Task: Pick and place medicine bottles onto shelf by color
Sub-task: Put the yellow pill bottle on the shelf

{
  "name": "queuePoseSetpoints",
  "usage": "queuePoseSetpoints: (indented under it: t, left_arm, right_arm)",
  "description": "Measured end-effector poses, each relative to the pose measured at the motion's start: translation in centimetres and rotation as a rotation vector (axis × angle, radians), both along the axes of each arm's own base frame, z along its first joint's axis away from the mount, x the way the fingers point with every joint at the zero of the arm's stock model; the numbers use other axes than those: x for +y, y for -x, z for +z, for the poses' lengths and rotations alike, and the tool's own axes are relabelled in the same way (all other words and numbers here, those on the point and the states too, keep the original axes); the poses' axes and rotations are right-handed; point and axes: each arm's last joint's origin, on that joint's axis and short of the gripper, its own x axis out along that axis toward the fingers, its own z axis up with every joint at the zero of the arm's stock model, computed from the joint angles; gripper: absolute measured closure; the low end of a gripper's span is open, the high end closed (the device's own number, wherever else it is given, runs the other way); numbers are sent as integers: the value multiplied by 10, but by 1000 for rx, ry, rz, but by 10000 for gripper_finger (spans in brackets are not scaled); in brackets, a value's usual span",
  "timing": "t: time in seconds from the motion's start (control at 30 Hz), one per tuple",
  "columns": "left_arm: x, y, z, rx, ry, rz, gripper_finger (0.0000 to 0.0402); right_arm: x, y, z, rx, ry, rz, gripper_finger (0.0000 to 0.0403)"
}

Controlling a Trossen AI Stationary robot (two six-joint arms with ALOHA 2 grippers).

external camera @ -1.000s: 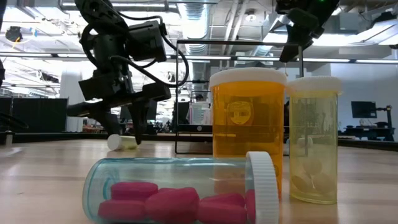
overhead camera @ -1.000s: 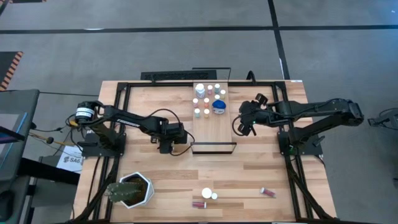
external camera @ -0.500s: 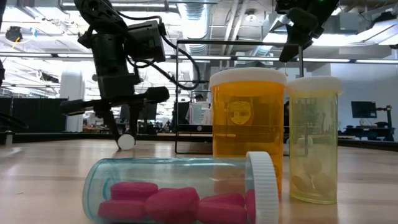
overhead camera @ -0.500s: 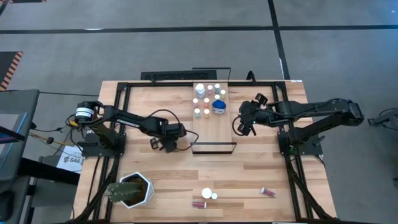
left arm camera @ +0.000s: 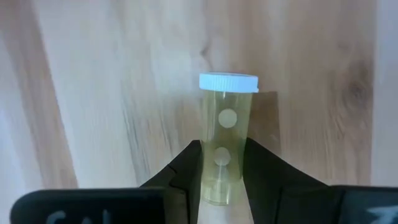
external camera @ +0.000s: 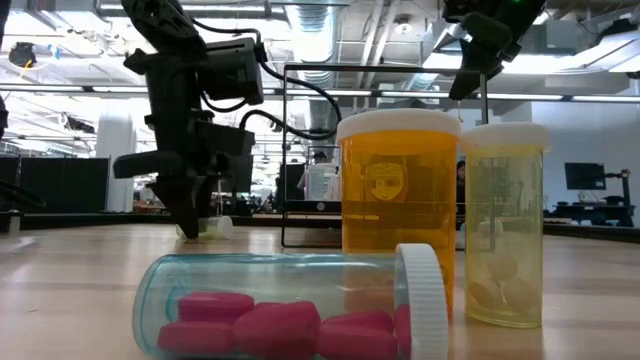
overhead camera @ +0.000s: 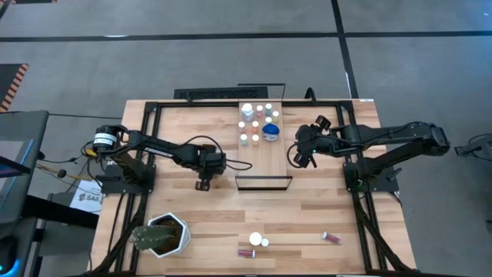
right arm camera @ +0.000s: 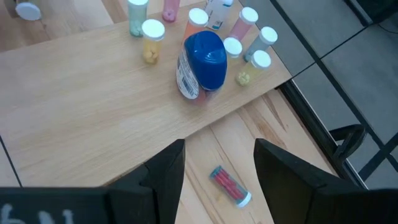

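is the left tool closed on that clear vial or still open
Shut: the left tool clamps the pale vial between both fingers.

table [overhead camera: 307, 215]: pale matt wood | vial [left arm camera: 225, 134]: clear glossy plastic, white ribbed cap | left pincer [left arm camera: 222, 163]: matt black plastic

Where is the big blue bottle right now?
In the high view the blue bottle stands on the shelf, at its right edge, among the small bottles.
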Motion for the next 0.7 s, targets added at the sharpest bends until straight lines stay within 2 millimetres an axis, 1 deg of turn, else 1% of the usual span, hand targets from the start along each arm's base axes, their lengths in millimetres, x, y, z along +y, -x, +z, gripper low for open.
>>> queuePoseSetpoints:
  t: [0.1, 0.17, 0.27, 0.37, 0.47, 0.57, 0.7]
  left_arm:
    - [0, 1, 0, -13, 9, 127, 323]
    - [1, 1, 0, -20, -1, 175, 323]
    - [1, 1, 4, -41, -15, 198, 325]
    - [4, 4, 12, -78, -29, 209, 325]
    - [10, 6, 31, -173, -74, 232, 325]
    - [18, 12, 45, -218, -104, 265, 325]
    - [30, 16, 69, -363, -125, 310, 324]
  right_arm:
    - [0, 0, 0, 0, 0, 0, 189]
    - [0, 0, 0, 0, 0, 0, 189]
    - [0, 0, 0, 0, 0, 0, 189]
    - [0, 0, 0, 0, 0, 0, 189]
    - [0, 0, 0, 0, 0, 0, 189]
    - [0, 0, 0, 0, 0, 0, 189]
    - [0, 0, 0, -3, 0, 0, 189]
